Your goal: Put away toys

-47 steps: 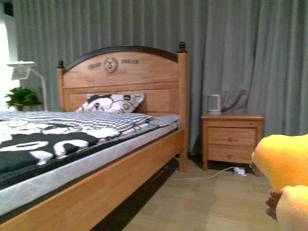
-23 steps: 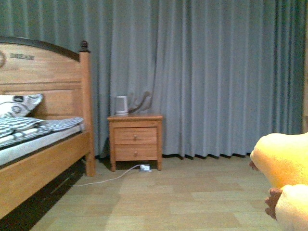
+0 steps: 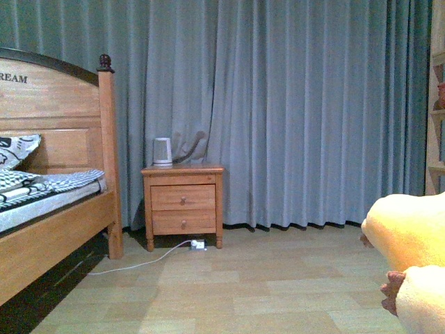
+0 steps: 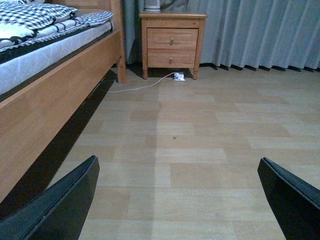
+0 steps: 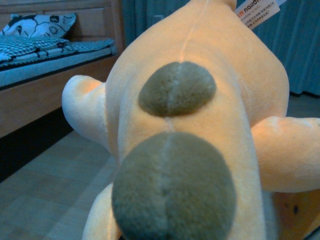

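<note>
One orange plush toy (image 3: 410, 236) hangs to the right of the one nightstand (image 3: 183, 198). It hides the right claw, so I cannot tell its grip. The left claw (image 4: 177, 165) is wide open and empty.

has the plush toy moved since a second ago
Yes, the plush toy has swung right with the robot, away from the nightstand and bed.

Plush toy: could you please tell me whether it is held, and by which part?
The plush toy seems carried by the right gripper, hidden behind it; the gripped part cannot be told. The left gripper holds nothing.
</note>
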